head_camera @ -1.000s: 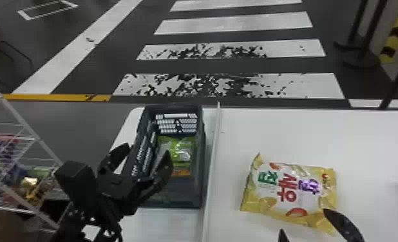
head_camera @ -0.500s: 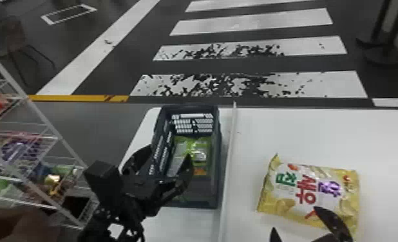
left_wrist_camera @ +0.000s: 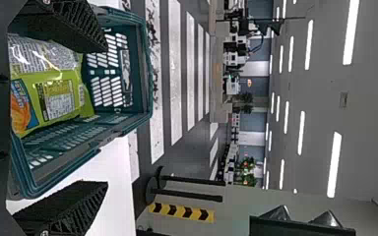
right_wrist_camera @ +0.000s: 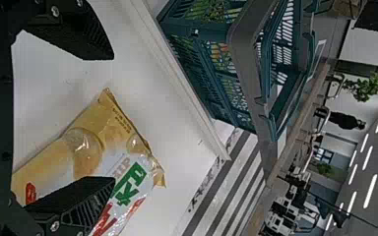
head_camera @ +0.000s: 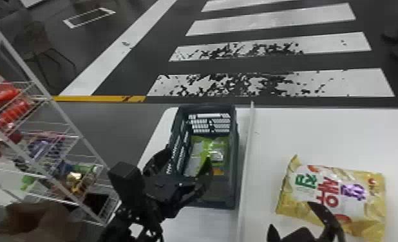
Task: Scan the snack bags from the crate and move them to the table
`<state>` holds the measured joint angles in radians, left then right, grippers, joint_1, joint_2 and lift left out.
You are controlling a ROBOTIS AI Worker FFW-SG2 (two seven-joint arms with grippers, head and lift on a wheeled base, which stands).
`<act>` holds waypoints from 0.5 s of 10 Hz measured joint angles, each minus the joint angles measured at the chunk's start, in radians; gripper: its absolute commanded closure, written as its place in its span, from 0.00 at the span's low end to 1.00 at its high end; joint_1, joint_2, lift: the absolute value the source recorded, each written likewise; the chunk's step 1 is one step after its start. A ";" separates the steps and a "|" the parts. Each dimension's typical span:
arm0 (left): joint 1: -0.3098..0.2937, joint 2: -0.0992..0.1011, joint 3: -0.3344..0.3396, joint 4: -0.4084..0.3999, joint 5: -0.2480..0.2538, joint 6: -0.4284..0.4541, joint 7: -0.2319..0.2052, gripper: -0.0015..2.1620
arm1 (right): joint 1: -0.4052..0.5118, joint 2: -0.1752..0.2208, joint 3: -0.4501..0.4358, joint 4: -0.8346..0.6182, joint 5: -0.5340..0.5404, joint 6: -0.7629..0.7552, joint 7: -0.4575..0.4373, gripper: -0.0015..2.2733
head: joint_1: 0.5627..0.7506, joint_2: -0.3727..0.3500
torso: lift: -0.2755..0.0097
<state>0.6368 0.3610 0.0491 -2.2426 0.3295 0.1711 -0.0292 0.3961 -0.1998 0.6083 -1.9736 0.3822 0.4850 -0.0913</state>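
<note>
Crate: a dark teal open plastic crate with slotted walls (head_camera: 237,157) stands at the left end of a white table (head_camera: 304,128).
Green bag: a shiny green snack bag with an orange picture at one corner (left_wrist_camera: 56,96) lies inside the crate, its panel of small print facing up. Whether more bags lie beneath, I cannot tell.
Yellow bag: a yellow and white snack bag (head_camera: 353,206) lies flat on the table, right of the crate, beyond a raised white strip (head_camera: 248,151).
Left gripper: the left gripper (head_camera: 187,155) is open and empty, at the crate's near left part, one finger over the opening.
Right gripper: the right gripper (right_wrist_camera: 113,118) is also open and empty, near the yellow bag; whether it touches the bag, I cannot tell.
Handling: the green bag is probably light, soft and air-filled, with slick film that could slide between hard fingers and brittle contents that a firm squeeze would crush.
Where to hold: a gathered fold or sealed edge seems safest, pinched gently, then lifted straight up past the walls; a grip on the puffed middle may slip.
Next step: likely lowering the left gripper onto the green bag, for scanning and then the table.
</note>
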 measured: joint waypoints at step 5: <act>0.001 0.004 0.001 0.003 0.004 0.003 -0.004 0.01 | -0.068 -0.012 0.112 0.060 0.229 0.142 -0.101 0.05 | 0.70 0.94 | 0.63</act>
<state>0.6382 0.3653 0.0500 -2.2396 0.3338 0.1738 -0.0332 0.3284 -0.2116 0.7207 -1.9137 0.6112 0.6269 -0.1927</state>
